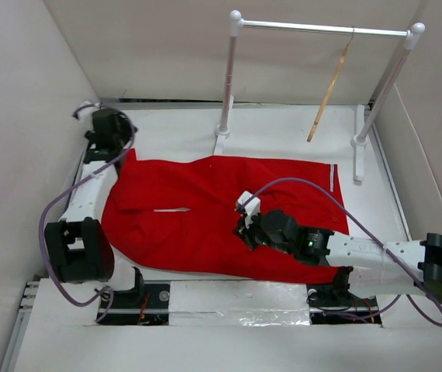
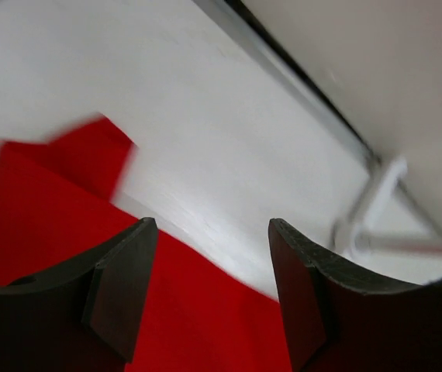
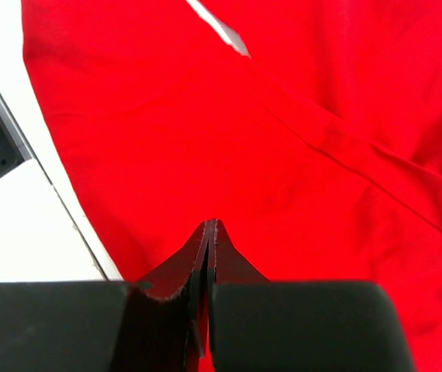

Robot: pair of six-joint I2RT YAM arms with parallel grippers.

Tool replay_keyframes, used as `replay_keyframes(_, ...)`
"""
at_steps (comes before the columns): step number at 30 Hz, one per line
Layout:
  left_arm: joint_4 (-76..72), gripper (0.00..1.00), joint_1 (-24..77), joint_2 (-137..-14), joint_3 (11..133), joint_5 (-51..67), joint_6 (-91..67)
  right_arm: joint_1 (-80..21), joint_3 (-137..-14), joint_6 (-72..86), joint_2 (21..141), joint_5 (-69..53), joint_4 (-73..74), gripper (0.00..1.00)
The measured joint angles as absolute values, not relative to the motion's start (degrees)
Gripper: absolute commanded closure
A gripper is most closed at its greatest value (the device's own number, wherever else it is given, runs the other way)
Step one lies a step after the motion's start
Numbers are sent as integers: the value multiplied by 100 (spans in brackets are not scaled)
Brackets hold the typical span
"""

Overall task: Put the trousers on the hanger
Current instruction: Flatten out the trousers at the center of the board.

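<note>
The trousers [image 1: 205, 201] lie flat on the white table [image 1: 283, 128], filling the middle of the top view. Their long axis runs from 9 o'clock to 3 o'clock. One end comes to a loose corner at about 10 o'clock, and the other is a straight edge with a thin pale stripe at 3 o'clock. I cannot tell for certain which end is the waist. A small pale mark shows on the cloth left of centre.

The hanger [image 1: 331, 89] hangs by its hook from the white clothes rail [image 1: 314, 29] at 1 o'clock, well apart from the cloth and tilted edge-on to the camera. By my judgement the task is at an early step: arranging and getting hold of the garment, with the draping not yet begun.

The left gripper [image 2: 213, 232] is at 10 o'clock over the loose corner. Its jaws stand apart with nothing between them, and red cloth and bare table lie below.

The right gripper [image 3: 210, 226] is just right of centre, over the near half of the cloth, with its fingers pressed tip to tip. Whether a pinch of fabric is caught between them cannot be made out.

The next move probably calls for a firm grasp at one end, perhaps by both arms. The slack cloth would then be lifted toward 1 o'clock and fed over the hanger's crossbar.
</note>
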State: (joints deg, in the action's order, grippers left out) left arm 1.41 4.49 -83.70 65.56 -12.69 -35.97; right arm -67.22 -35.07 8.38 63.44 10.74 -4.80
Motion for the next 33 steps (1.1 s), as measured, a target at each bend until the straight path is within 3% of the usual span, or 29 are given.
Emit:
replay_keyframes(4,165,44,-899,-8348,6547,-1135,-3553,-6726,-3511,838,6486,1066,-473,92)
replay_keyframes(9,620,46,-1551,-9102,6512,-751,-3326,-6726,-3509,843,6436,1050,-473,77)
replay_keyframes(14,1026,45,-1918,-9616,6333,-322,-3074,-6726,-3500,840,6241,1048,-497,71)
replay_keyframes(24,880,46,-1942,-10066,6329,497,-2947,-6794,-3323,854,6110,913,-556,70)
replay_keyframes(27,775,66,-1911,-10066,6307,655,-2961,-6807,-3304,858,6112,851,-626,70)
replay_keyframes(28,735,84,-1903,-10066,6296,694,-2961,-6825,-3304,858,6121,847,-663,70)
replay_keyframes(29,696,91,-1883,-10066,6283,722,-2993,-6842,-3304,858,6139,845,-694,70)
replay_keyframes(31,624,100,-1828,-10066,6246,753,-2987,-6908,-3304,854,6182,836,-714,70)
replay_keyframes(33,561,100,-1789,-10066,6219,751,-3002,-6952,-3304,847,6215,834,-714,70)
